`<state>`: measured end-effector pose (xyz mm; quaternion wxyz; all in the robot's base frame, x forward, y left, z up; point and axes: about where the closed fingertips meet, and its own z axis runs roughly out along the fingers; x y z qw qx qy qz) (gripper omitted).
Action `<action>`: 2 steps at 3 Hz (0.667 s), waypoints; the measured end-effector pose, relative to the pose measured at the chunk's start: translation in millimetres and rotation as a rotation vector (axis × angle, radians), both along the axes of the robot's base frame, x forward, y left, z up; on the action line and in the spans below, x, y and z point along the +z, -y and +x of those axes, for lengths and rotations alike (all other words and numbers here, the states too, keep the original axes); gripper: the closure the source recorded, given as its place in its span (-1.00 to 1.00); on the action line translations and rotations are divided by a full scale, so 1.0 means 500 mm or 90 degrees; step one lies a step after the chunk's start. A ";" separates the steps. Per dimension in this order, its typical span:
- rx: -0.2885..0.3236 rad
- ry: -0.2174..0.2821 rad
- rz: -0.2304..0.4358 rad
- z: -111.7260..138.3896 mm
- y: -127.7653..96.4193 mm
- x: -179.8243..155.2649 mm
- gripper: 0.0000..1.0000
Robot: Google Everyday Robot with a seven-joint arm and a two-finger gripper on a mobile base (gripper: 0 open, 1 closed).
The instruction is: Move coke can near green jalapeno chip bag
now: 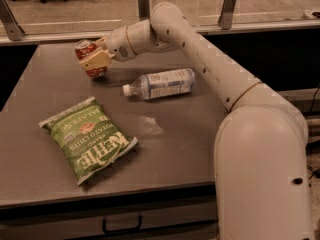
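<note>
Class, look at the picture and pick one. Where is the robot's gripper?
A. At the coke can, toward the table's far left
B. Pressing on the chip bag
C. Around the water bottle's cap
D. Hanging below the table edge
A: the gripper is clasped on the coke can at the far left of the table, apart from the water bottle and the green jalapeno chip bag.
</note>
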<state>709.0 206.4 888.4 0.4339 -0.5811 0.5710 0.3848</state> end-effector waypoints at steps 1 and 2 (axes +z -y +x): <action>0.063 -0.054 0.017 -0.094 0.029 0.043 1.00; 0.109 -0.100 0.031 -0.181 0.053 0.061 1.00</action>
